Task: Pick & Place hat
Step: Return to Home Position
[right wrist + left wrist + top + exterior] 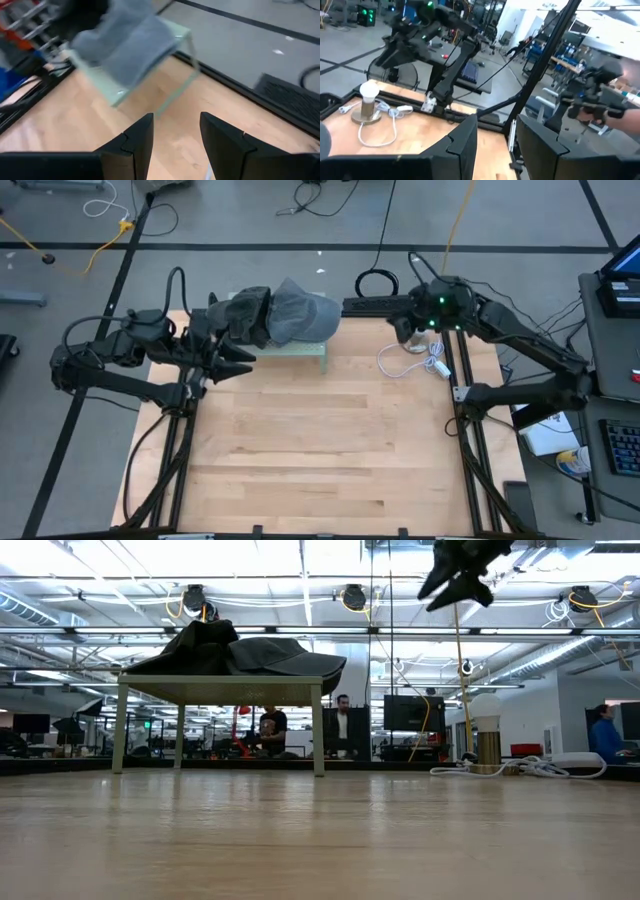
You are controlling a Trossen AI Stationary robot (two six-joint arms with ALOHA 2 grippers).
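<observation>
A grey hat (300, 315) with a black hat on its left side lies on a small pale green stand (318, 352) at the table's far edge. They also show in the low view as the hats (260, 655) and in the right wrist view as the hats (130, 47). My left gripper (238, 360) hovers open just left of the stand, pointing level toward the table's right, and its fingers (465, 145) hold nothing. My right gripper (402, 330) hangs high at the far right, open and empty (175, 140), tilted down toward the stand.
A white bulb on a base with a coiled white cord (415, 358) lies at the far right of the table, under my right arm. A black power strip (375, 305) runs along the far edge. People sit in the room beyond (342, 725).
</observation>
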